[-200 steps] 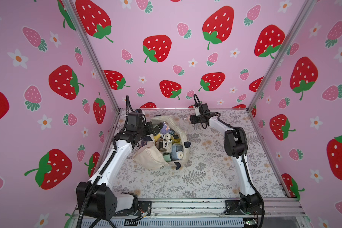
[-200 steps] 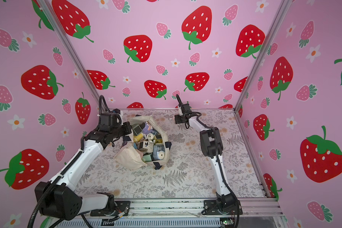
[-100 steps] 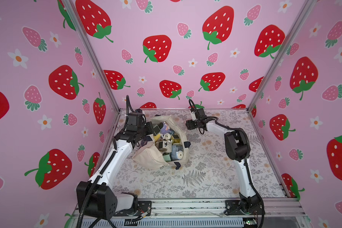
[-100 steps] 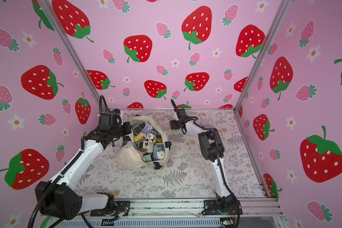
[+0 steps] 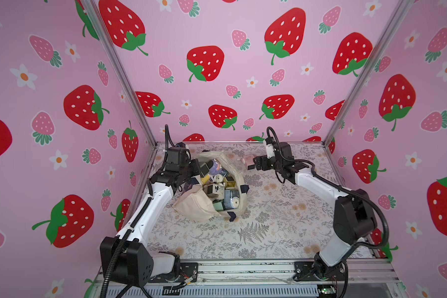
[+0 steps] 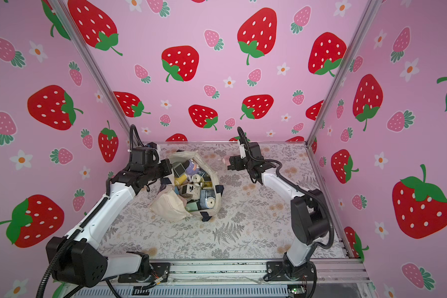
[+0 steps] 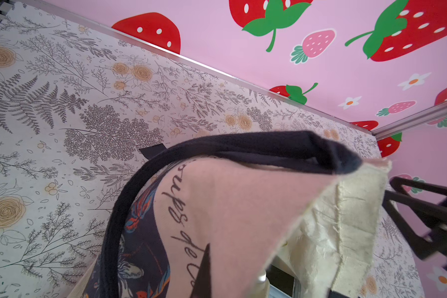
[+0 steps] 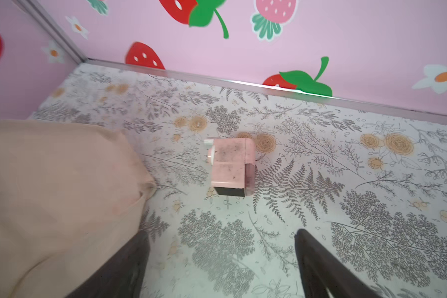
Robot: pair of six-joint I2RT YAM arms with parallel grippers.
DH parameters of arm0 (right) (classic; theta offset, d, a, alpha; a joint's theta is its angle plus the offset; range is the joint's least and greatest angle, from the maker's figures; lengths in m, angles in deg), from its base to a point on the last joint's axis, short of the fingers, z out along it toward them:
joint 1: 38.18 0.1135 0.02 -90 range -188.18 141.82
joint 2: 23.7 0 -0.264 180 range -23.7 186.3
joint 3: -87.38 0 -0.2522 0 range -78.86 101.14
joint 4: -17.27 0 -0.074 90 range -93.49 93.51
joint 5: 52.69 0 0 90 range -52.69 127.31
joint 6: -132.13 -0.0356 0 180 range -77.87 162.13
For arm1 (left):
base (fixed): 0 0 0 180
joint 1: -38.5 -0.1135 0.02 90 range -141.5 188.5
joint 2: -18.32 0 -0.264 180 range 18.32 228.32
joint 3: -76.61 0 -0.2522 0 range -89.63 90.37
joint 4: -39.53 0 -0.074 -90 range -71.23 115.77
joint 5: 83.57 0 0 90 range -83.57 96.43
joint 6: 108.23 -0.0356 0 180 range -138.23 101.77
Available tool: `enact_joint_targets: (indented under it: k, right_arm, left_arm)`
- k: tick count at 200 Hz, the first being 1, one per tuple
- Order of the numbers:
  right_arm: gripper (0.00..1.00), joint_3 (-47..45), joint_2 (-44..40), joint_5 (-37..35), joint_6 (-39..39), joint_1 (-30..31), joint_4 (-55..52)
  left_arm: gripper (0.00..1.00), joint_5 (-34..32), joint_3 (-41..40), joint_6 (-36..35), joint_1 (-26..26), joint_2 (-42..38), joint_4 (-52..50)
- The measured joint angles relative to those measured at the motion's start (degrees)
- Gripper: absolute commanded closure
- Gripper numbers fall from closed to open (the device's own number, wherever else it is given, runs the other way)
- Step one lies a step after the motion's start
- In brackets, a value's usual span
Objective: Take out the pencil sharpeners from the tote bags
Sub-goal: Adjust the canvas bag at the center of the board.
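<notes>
Floral mat: pink sharpener, crank toward tote; right fingers apart, left fingers tight on tote.

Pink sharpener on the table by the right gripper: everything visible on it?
The small boxy pastel-pink plastic pencil sharpener has a white crank knob at one end, a black face at another and a translucent pink side panel; dark specks smudge it. It rests on the floral-print table near the back wall, outside the cream canvas tote bag and clear of it. The open right gripper is near, not touching.
</notes>
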Motion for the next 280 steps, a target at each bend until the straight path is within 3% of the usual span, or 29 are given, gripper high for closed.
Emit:
enact_joint_targets:
  k: [32, 82, 112, 133, 155, 204, 232, 248, 280]
  right_arm:
    - [0.10, -5.55, -4.90, 5.16, 0.46, 5.38, 1.44]
    - [0.16, -5.20, 0.48, 8.63, 2.71, 10.73, 0.20]
    - [0.47, -2.51, 4.98, 8.59, 2.75, 11.06, -1.31]
    - [0.82, -0.70, 6.88, 8.72, 3.15, 11.45, -1.95]
    - [1.00, -0.92, 6.56, 9.03, 3.26, 12.83, -1.73]
    - [1.00, -7.85, 2.62, 10.01, 3.13, 16.48, 2.60]
    - [0.81, -11.06, 0.96, 11.28, 3.56, 18.01, 4.39]
    - [0.58, -12.57, -0.35, 11.56, 3.89, 18.29, 4.94]
    - [0.33, -19.30, -8.37, 10.12, 5.29, 18.62, 5.20]
  left_arm:
    - [1.00, 0.04, -1.05, 0.76, 0.00, -0.02, 1.42]
    - [1.00, 0.20, -2.91, 1.29, 0.00, -1.77, 2.93]
    - [1.00, 0.20, -3.48, 1.27, 0.00, -2.12, 3.43]
    - [1.00, 0.20, -3.56, 1.27, 0.00, -2.14, 3.61]
    - [1.00, 0.20, -3.87, 1.20, 0.00, -2.36, 4.04]
    - [1.00, 1.22, -4.37, -0.37, 0.04, -2.25, 5.95]
    - [1.00, 2.84, -4.33, -1.79, 0.09, -0.61, 7.67]
    - [1.00, 3.08, -4.33, -2.43, 0.09, -0.24, 8.52]
    - [1.00, 3.21, -4.37, -3.19, 0.09, -0.20, 9.07]
